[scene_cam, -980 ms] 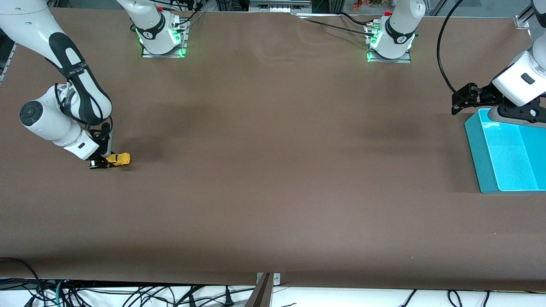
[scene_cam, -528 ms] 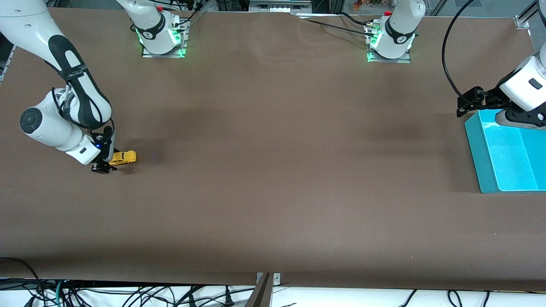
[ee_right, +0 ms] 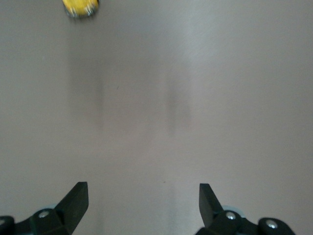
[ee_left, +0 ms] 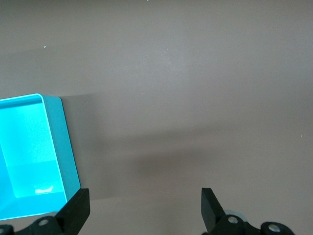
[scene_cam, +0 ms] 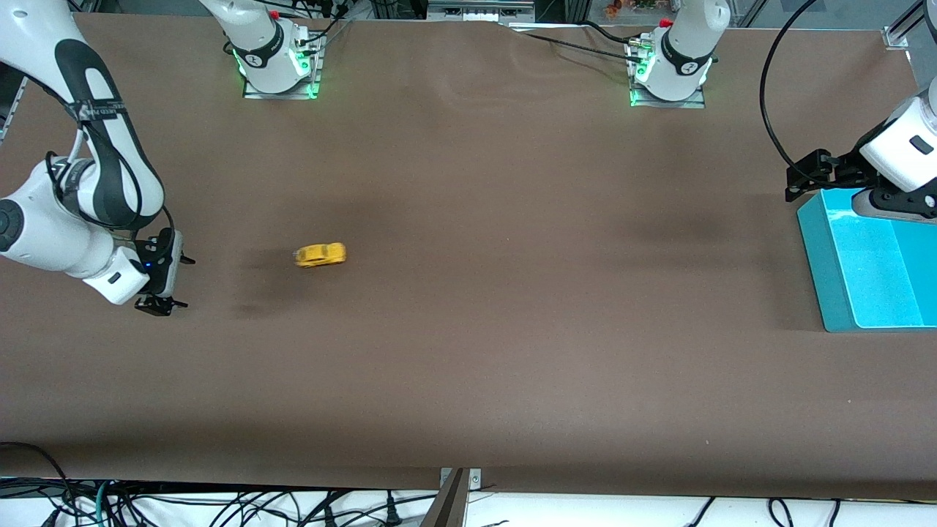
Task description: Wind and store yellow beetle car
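The yellow beetle car [scene_cam: 320, 255] stands free on the brown table, blurred, some way from my right gripper [scene_cam: 178, 282] toward the left arm's end. That gripper is low over the table at the right arm's end, open and empty. In the right wrist view the car [ee_right: 80, 7] shows at the picture's edge, well clear of the open gripper [ee_right: 142, 205]. My left gripper [scene_cam: 792, 184] hangs open and empty beside the teal bin [scene_cam: 816, 271] at the left arm's end. In the left wrist view the open gripper [ee_left: 144, 210] has bare table between its fingers, next to the bin's wall [ee_left: 61, 142].
The teal bin has nothing visible inside. The two arm bases [scene_cam: 278, 62] [scene_cam: 670, 73] stand along the table's edge farthest from the front camera. Cables hang below the table's nearest edge [scene_cam: 468, 487].
My right gripper has opened and let go of the car, then drawn back toward the right arm's end. The car has rolled away toward the left arm's end. The left arm barely moved.
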Controlling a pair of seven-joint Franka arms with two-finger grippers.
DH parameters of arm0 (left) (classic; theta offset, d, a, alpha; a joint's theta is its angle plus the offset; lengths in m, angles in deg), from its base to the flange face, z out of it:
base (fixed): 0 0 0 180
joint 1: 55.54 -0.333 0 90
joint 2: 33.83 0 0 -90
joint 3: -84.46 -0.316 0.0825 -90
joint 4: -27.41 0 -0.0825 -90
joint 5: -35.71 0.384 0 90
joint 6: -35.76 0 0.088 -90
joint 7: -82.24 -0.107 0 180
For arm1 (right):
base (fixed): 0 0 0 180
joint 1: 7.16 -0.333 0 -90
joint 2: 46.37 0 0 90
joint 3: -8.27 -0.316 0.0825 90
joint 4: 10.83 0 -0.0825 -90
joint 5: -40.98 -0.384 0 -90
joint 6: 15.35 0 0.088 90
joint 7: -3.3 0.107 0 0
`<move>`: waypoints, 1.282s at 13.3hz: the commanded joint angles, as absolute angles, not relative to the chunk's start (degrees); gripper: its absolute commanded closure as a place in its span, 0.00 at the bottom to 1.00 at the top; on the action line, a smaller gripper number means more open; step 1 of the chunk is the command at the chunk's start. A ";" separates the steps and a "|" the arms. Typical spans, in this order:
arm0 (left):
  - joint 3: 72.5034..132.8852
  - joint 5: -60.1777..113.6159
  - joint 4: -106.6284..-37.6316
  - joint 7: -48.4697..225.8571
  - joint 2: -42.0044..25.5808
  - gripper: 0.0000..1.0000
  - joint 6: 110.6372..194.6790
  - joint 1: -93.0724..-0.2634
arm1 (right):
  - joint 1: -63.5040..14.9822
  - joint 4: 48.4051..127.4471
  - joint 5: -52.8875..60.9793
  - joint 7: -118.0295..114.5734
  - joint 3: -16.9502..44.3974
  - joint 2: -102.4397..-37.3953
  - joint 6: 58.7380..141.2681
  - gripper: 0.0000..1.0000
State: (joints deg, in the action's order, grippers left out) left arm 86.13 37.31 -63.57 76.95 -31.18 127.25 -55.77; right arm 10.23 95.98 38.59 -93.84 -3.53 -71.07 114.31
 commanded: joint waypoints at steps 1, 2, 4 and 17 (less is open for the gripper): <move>86.48 37.03 -61.54 77.32 -30.41 0.00 125.93 -56.07 | 11.12 95.95 39.57 -84.19 -6.83 -63.71 109.03 0.00; 86.48 37.03 -61.54 77.32 -30.41 0.00 125.93 -56.16 | 11.12 95.95 39.66 -79.71 -8.41 -60.63 106.05 0.00; 86.39 37.03 -61.54 77.32 -30.41 0.00 125.93 -56.16 | 11.12 95.78 39.57 -72.23 -9.65 -54.57 101.56 0.00; 86.48 36.24 -62.42 74.70 -29.79 0.00 117.34 -56.86 | 1.45 88.92 39.05 -16.54 -2.62 -39.95 83.70 0.00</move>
State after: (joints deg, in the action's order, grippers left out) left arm 86.11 37.31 -63.46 76.66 -30.70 120.90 -55.97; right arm 2.77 90.30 39.18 -26.91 -3.57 -40.35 86.00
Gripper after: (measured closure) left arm 0.000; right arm 0.000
